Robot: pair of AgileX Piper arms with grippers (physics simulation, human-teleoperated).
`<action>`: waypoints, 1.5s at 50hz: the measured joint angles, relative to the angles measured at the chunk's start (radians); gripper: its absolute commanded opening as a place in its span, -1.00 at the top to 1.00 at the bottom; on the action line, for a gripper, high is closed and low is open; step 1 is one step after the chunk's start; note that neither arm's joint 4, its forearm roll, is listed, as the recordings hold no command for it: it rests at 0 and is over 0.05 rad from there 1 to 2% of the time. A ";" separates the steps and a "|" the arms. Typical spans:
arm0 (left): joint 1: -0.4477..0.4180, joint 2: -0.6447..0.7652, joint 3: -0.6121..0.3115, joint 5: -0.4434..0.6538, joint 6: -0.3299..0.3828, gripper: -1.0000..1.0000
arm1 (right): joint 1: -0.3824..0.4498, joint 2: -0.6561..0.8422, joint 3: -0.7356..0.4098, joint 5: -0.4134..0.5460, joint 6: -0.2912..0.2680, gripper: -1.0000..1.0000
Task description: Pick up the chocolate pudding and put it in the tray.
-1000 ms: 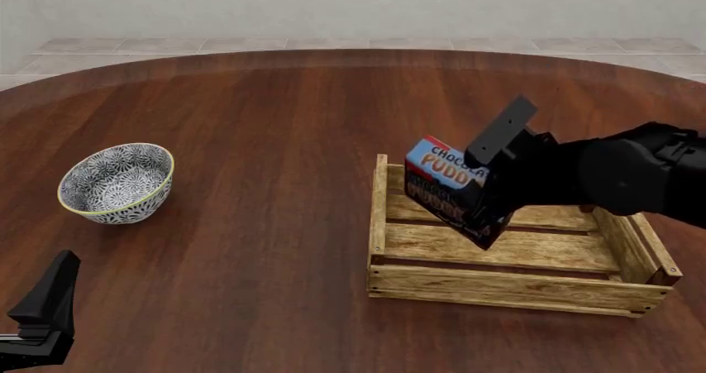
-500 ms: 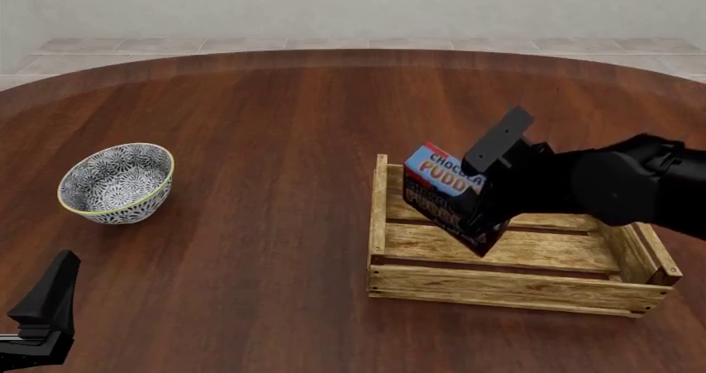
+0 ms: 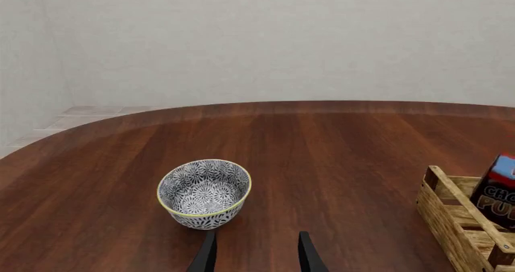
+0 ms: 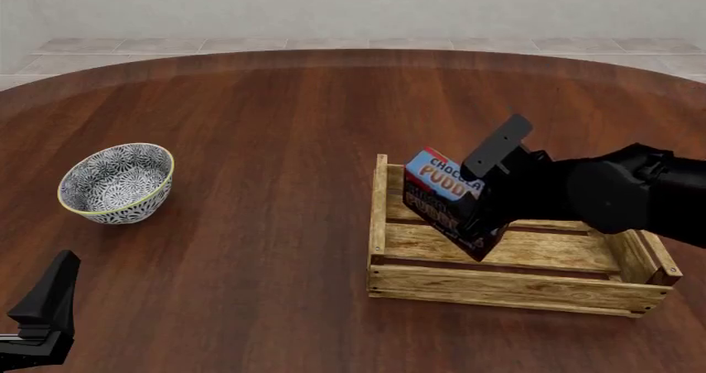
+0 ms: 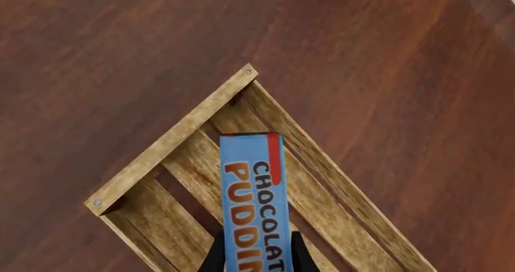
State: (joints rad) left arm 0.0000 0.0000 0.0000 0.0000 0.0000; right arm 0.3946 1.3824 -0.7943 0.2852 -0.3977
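Chocolate pudding (image 4: 441, 193): tilted on a corner inside the left end of the tray, blue lettered top facing up and left, dark front facing the near side; its lowest corner looks to be at or just above the slats.

Right gripper (image 4: 477, 216): clenched on the chocolate pudding; in the right wrist view both fingers (image 5: 214, 259) flank the blue top, pressed against the carton's sides.

Tray (image 4: 502, 289): wooden slat crate right of centre on the table, near rail facing the camera; nothing in it except the carton, which the gripper holds.

Progress: pickup done and the carton is within the crate's walls, so most of the job reads as finished. What is left, by the look of it, is to settle the carton down, let go and pull the arm clear.

Risk: the carton is canted, so on release it will likely tip over onto a broad face; it should stay inside the rails.

Left gripper (image 4: 45, 319): parked at the near left edge, fingers apart with nothing between them, as the left wrist view shows.

Bowl (image 4: 116, 182): black-and-white patterned, on the left of the table, well apart from the crate, nothing inside.

Table (image 4: 264, 125): dark brown wood, round-edged.
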 measured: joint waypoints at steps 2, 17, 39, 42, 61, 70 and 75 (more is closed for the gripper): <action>0.000 0.000 0.000 0.000 0.000 -1.00 | -0.001 0.002 0.002 -0.004 0.002 1.00; 0.000 0.000 0.000 0.000 0.000 -1.00 | -0.007 0.017 0.015 -0.033 0.017 1.00; 0.000 0.000 0.000 0.000 0.000 -1.00 | -0.007 0.046 0.030 -0.069 0.035 1.00; 0.000 0.000 0.000 0.000 0.000 -1.00 | -0.008 0.050 0.032 -0.074 0.037 1.00; 0.000 0.000 0.000 0.000 0.000 -1.00 | -0.007 0.063 0.047 -0.107 0.063 1.00; 0.000 0.000 0.000 0.000 0.000 -1.00 | -0.006 0.059 0.061 -0.131 0.086 1.00; 0.000 0.000 0.000 0.000 0.000 -1.00 | -0.004 0.059 0.067 -0.143 0.099 1.00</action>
State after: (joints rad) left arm 0.0000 0.0000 0.0000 0.0000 0.0000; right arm 0.3908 1.4411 -0.7274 0.1419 -0.2991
